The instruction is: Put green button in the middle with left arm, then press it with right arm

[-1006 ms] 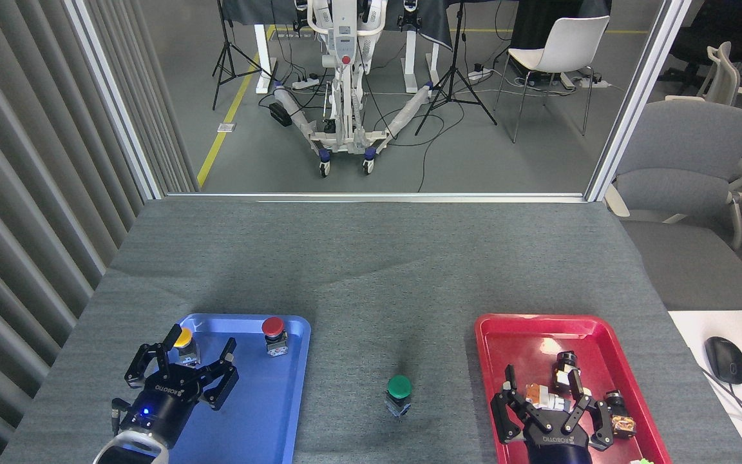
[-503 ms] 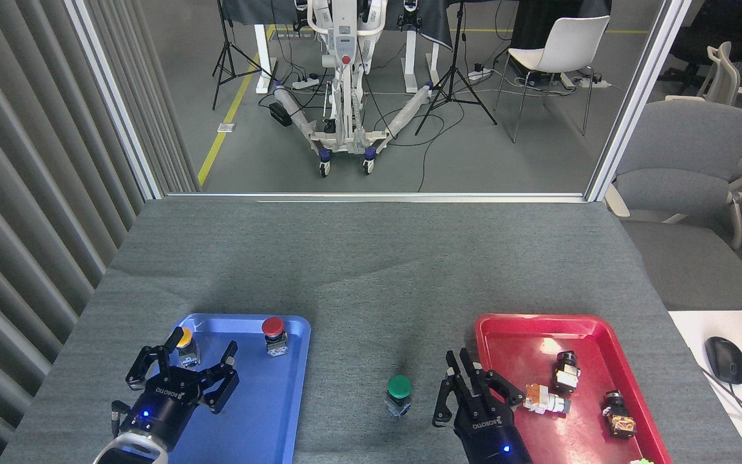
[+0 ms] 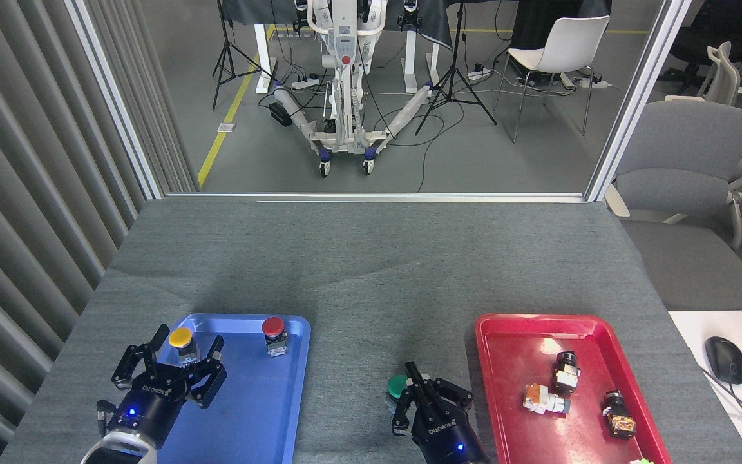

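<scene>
Head view: green button (image 3: pixel 398 385) beside right claw (image 3: pixel 424 401)

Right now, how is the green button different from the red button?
The green button has a green cap; the red button has a red one. The green button stands on the grey cloth between the trays, while the red button sits inside the blue tray. The right end effector is right beside the green button, partly hiding it; nothing is near the red button. Both are small push-buttons with round caps, standing upright.
</scene>
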Motion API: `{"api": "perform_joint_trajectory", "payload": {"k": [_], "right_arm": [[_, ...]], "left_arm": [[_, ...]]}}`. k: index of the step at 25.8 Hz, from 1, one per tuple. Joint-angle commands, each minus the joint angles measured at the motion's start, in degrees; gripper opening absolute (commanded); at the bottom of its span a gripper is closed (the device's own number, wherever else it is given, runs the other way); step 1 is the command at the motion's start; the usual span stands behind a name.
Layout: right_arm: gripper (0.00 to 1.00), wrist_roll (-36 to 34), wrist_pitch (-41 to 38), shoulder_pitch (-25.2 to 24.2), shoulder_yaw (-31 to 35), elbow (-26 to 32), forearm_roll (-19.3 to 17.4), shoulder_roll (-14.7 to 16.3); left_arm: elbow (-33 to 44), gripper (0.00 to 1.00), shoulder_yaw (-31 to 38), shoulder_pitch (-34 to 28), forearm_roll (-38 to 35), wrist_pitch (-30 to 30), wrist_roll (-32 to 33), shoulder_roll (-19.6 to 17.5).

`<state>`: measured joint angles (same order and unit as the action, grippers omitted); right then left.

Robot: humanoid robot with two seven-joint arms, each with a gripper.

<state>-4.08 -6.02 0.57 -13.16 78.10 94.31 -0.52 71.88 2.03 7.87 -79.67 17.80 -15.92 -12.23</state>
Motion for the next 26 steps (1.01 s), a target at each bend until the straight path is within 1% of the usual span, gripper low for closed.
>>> {"api": "perform_joint_trajectory", "payload": {"k": [1, 11, 15, 18, 22, 25, 26], "right_arm": [[0.0, 1.1, 0.1, 1.4, -1.2, -2.0, 0.3, -0.2], [0.0, 2.9, 0.0, 1.6, -2.1, -3.8, 0.3, -0.1], [0.0, 4.3, 0.0, 1.1, -1.9, -4.3, 0.2, 0.3], [0.0, 4.3, 0.1, 0.5, -1.8, -4.5, 0.1, 0.3], [0.0, 3.2, 1.8, 0.4, -2.0, -3.3, -0.4, 0.1], [0.0, -1.0, 4.2, 0.4, -1.7, -1.0, -0.8, -0.1], [0.12, -1.8, 4.9, 0.4, -1.5, -0.1, -1.0, -0.2]], "left_arm": [[0.0, 1.0, 0.5, 0.0, 0.1, 0.0, 0.0, -0.1], [-0.3, 1.0, 0.9, 0.0, 0.1, -0.1, 0.0, -0.8], [-2.7, 1.0, 1.0, 0.0, 0.0, 0.0, 0.0, -0.9], [-2.8, 1.0, 1.0, 0.0, 0.1, 0.0, 0.0, -1.3], [-2.8, 1.0, 1.0, -0.1, 0.1, 0.0, 0.0, -1.2], [-2.8, 1.0, 1.0, -0.1, 0.1, 0.0, 0.0, -1.2], [-2.8, 1.0, 1.0, -0.1, 0.1, 0.0, 0.0, -1.3]]}}
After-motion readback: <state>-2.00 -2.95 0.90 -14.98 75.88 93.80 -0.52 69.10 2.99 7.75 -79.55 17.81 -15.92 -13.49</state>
